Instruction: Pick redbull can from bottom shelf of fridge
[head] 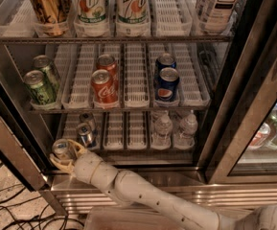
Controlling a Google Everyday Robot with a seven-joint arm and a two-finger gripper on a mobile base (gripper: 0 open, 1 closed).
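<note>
My gripper (65, 156) is at the lower left of the open fridge (224, 128), at the front edge of the bottom shelf (128, 150). It is shut on a slim silver redbull can (60, 148), held tilted with its pull-tab top facing me. Two more redbull cans (86, 132) stand in a lane of the bottom shelf just right of the held can. My white arm (143, 195) runs from the lower right up to the gripper.
Small clear water bottles (163, 127) stand on the bottom shelf at the right. The rack above holds green cans (38, 86), red cola cans (102, 85) and blue Pepsi cans (167, 83). The dark door edge (13, 152) is close on the left. Cables (13, 210) lie on the floor.
</note>
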